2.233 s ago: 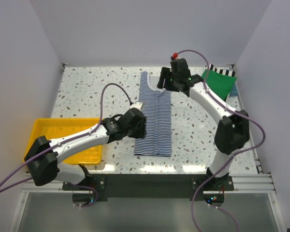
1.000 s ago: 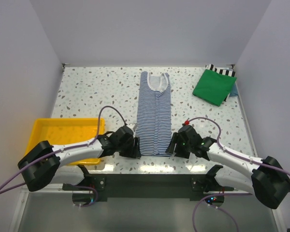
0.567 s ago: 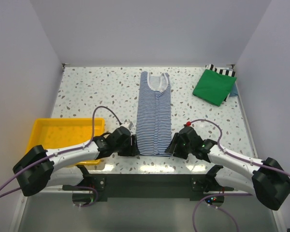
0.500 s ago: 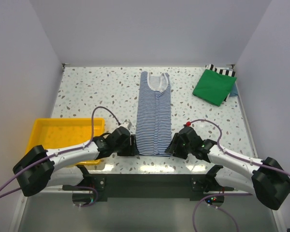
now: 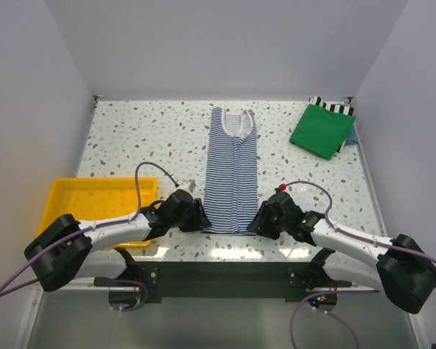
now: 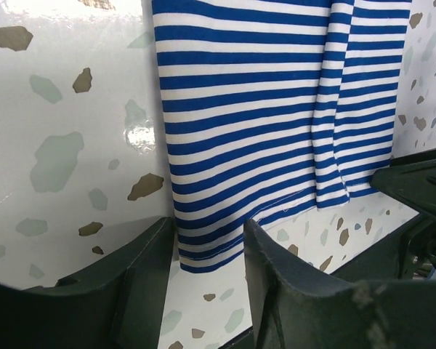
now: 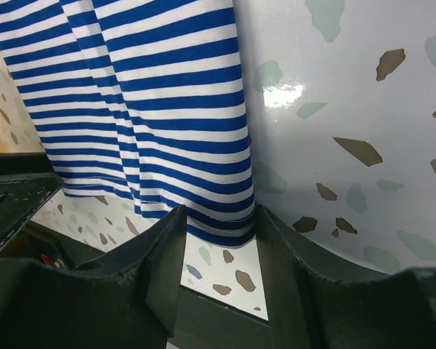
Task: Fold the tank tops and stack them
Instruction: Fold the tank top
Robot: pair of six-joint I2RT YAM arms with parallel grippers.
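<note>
Straddling the near hem corners of the striped tank top (image 5: 232,167), lower centre: my left claw (image 6: 207,269) and right claw (image 7: 219,254) are both parted, pinching nothing.
I am risking catching one layer only, or skidding on the glossy speckled table (image 5: 145,138) and skewing the fold; the green tank top (image 5: 321,131) is lying folded upper right, with pale walls (image 5: 225,43) enclosing everything.

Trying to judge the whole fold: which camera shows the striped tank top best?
Top external: the whole striped tank top shows, from neck trim to hem. The two wrist views show only its hem end, close up.
</note>
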